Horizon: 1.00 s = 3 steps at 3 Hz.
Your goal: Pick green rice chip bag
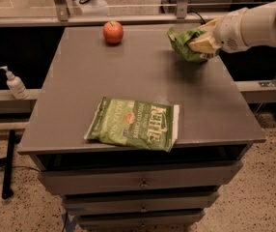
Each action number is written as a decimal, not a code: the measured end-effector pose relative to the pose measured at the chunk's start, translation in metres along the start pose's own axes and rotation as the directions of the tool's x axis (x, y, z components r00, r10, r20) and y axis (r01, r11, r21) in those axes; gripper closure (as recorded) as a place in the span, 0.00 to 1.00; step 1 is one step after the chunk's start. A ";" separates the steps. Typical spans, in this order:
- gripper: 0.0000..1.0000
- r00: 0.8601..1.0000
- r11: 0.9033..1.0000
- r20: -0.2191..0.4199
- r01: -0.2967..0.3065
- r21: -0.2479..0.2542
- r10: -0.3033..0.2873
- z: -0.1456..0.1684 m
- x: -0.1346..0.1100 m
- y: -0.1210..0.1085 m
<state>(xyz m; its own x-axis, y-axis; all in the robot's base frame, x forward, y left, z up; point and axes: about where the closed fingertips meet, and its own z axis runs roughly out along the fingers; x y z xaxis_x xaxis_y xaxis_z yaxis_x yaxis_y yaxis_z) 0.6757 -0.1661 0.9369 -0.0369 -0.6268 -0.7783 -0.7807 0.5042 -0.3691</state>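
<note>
The green rice chip bag [185, 44] is a small, crumpled bright-green bag at the back right of the grey table [128, 76]. My gripper [199, 43] reaches in from the right on a white arm and is shut on the bag, its pale fingers [203, 45] pressed against the bag's right side. The bag is raised off the tabletop, with its shadow below it on the table. Part of the bag is hidden behind the fingers.
A larger flat green Kettle chip bag [134, 123] lies near the table's front edge. A red apple [113, 32] sits at the back centre. A soap dispenser [15, 84] stands on a ledge to the left. Drawers [143, 182] run below the tabletop.
</note>
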 end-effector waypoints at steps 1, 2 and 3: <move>1.00 0.994 1.000 0.111 0.024 -0.019 -0.022 -0.026 -0.032 0.012; 1.00 0.975 0.998 0.220 0.049 -0.029 -0.041 -0.058 -0.064 0.024; 1.00 0.975 0.998 0.220 0.049 -0.029 -0.041 -0.058 -0.064 0.024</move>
